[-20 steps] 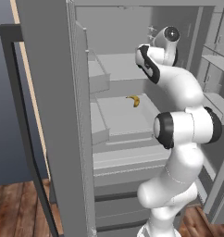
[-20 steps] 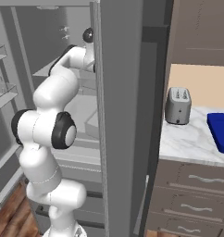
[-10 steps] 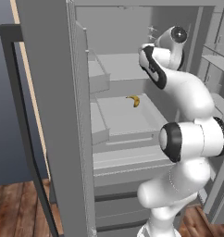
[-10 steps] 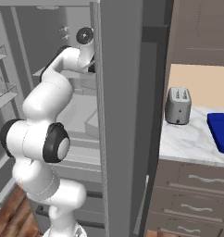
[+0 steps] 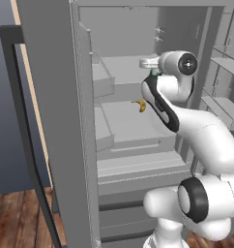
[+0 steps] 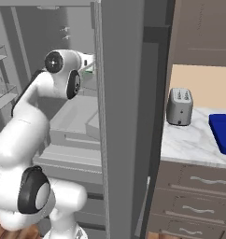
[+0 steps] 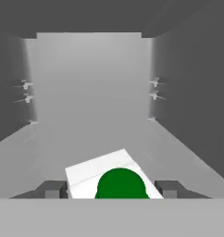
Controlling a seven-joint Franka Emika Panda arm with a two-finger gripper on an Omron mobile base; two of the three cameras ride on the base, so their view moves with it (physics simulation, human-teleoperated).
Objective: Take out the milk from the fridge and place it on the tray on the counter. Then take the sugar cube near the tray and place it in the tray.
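Hand view: the milk (image 7: 115, 178) sits at 6 o'clock, low centre, its green cap (image 7: 121, 184) squarely between the two dark fingertips (image 7: 52, 189) of the gripper (image 7: 109, 190).
Fingers: apart, one on each side of the carton; whether the pads already touch its walls I cannot tell.
Milk's axis: upright, cap up; its white top runs from 8 o'clock towards 2 o'clock, so the carton stands slightly turned against the line of the fingers.
Milk's place: on an upper shelf inside the fridge (image 5: 138, 58), near the shelf's front, back wall well beyond at 12 o'clock.
Left base view: the gripper (image 5: 149, 63) reaches into the upper shelf; a sliver of green shows just under it.
Neighbours: a banana (image 5: 140, 104) lies one shelf lower, at 7 o'clock from the hand, well apart.
Obstacles: fridge side walls at 3 and 9 o'clock; my judgement is a straight pull back clears them.
Right base view: the tray (image 6: 223, 133) waits on the counter (image 6: 189, 144) at 3 o'clock, past the toaster (image 6: 179, 107).
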